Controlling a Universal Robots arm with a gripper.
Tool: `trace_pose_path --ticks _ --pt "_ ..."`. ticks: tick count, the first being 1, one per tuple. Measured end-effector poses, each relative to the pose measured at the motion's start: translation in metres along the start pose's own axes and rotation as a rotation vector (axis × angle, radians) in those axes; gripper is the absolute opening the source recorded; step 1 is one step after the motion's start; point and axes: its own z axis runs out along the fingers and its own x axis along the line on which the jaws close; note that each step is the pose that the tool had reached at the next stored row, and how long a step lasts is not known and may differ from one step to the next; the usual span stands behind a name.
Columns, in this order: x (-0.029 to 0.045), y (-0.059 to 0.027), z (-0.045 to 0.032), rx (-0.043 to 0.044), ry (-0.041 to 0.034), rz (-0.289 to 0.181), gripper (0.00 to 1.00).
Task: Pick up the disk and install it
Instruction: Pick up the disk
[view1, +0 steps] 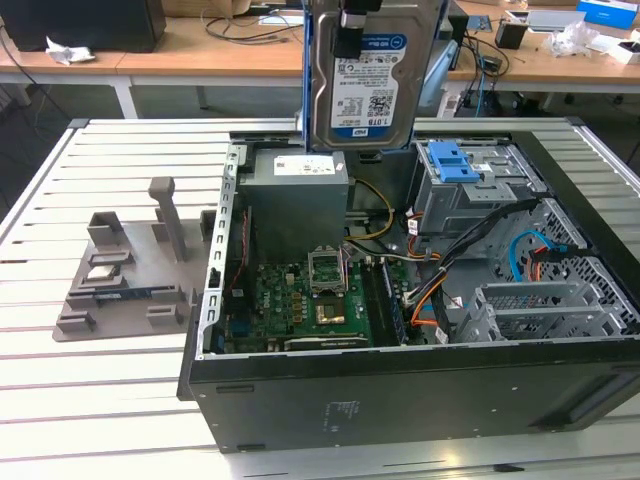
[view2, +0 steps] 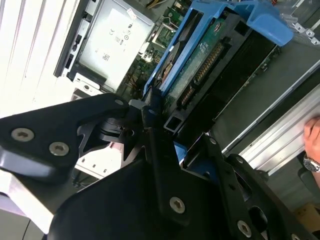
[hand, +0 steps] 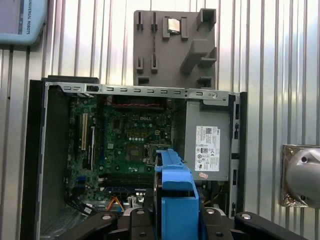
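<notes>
Slatted white worktop (view1: 90, 400) carries an open computer case (view1: 400, 410). The disk (view1: 365, 80) hangs upright at top centre of the exterior view, above the case, with the end effector (view2: 156, 122) clamped on its blue carrier (hand: 176, 197). Judged rigid, fairly heavy, shock-sensitive; the carrier sides are the proper hold.

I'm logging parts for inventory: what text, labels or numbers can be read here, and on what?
On the disk, a white-and-blue label: print and codes too small to quote reliably.
On the power supply, a white label: print too small to read.
On the motherboard, white markings: too small to read.
</notes>
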Motion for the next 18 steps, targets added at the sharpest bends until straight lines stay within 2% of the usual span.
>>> trace_pose_path --ticks 4,13,15,16,18 --pt "0.0055 -0.0018 -0.0003 -0.0001 0.0001 0.0 0.36" --pt "0.0232 -0.0043 -0.0009 0.0 0.0 0.0 0.36" --pt "0.0433 -0.0057 -0.0016 0.0 0.0 0.0 0.36" --pt "0.0484 -0.0064 -0.0017 0.0 0.0 0.0 0.36" --pt "0.0513 -0.0068 -0.0018 0.0 0.0 0.0 0.36"
